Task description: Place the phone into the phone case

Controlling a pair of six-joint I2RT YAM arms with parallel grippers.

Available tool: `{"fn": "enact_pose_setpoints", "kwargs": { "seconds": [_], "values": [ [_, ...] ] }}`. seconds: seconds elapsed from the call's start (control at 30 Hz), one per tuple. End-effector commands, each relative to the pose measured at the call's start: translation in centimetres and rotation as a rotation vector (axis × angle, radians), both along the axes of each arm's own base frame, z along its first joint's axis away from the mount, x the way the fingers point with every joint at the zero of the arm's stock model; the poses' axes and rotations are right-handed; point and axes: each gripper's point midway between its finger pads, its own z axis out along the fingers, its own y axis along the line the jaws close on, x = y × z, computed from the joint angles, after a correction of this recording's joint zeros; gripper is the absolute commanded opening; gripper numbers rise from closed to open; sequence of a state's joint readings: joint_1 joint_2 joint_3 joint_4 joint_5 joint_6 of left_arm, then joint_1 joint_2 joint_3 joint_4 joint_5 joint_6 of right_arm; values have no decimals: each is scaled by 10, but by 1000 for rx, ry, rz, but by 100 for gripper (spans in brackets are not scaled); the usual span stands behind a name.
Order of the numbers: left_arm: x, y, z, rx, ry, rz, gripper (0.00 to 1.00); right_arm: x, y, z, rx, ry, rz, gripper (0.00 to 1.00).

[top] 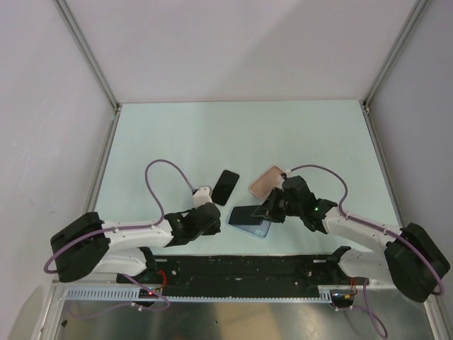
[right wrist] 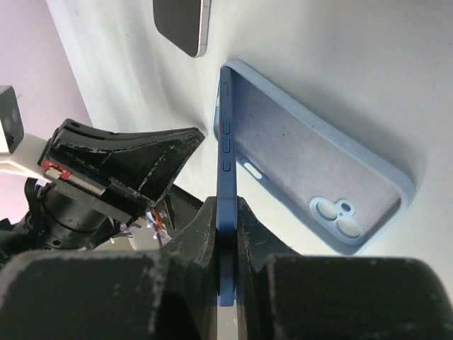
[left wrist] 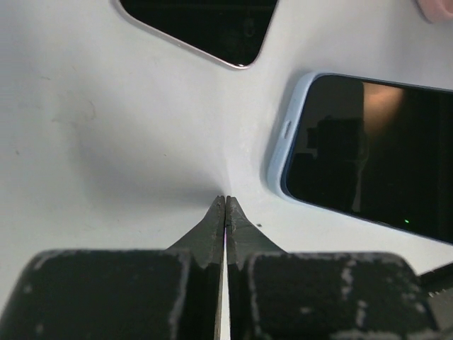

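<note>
- Right gripper (right wrist: 226,212): closed on a light-blue side edge of the phone (top: 245,216), which sits tilted. Its dark screen faces the left arm, and its side edge faces the right wrist camera.
- Left gripper (left wrist: 225,203): jaws pressed together on nothing, tips just beside the phone's rounded end, not touching it.
- Phone case (top: 265,181): light-blue shell on the table (top: 177,142), right under the held phone.
- Black slab (top: 226,186): just beyond the left gripper.

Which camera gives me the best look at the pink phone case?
The top external view: nearly the whole phone case shows there, seen from above. The left wrist view catches only a pink corner at its top right edge; the right wrist view doesn't show it.
</note>
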State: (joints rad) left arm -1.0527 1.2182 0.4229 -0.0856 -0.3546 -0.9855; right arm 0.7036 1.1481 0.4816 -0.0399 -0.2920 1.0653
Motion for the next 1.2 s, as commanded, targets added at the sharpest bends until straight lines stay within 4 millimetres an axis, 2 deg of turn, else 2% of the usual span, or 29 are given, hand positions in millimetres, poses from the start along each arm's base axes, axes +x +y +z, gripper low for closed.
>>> {"fn": "enact_pose_setpoints", "kwargs": {
  "seconds": [0.0, 0.2, 0.63, 0.93, 1.17],
  "values": [
    [23, 5, 4, 59, -56, 53, 1, 9, 18, 11, 31, -43, 11, 0],
    [29, -12, 6, 68, -52, 22, 0, 9, 26, 5, 32, -26, 40, 0],
    [19, -44, 14, 13, -42, -54, 0, 6, -2, -23, -87, -22, -14, 1],
    [17, -50, 17, 1, -42, -55, 0, -1, -27, -39, -168, -16, -55, 14],
    [17, -52, 18, -1, -44, -56, 0, -2, -37, -44, -219, -21, -70, 32]
  ]
}}
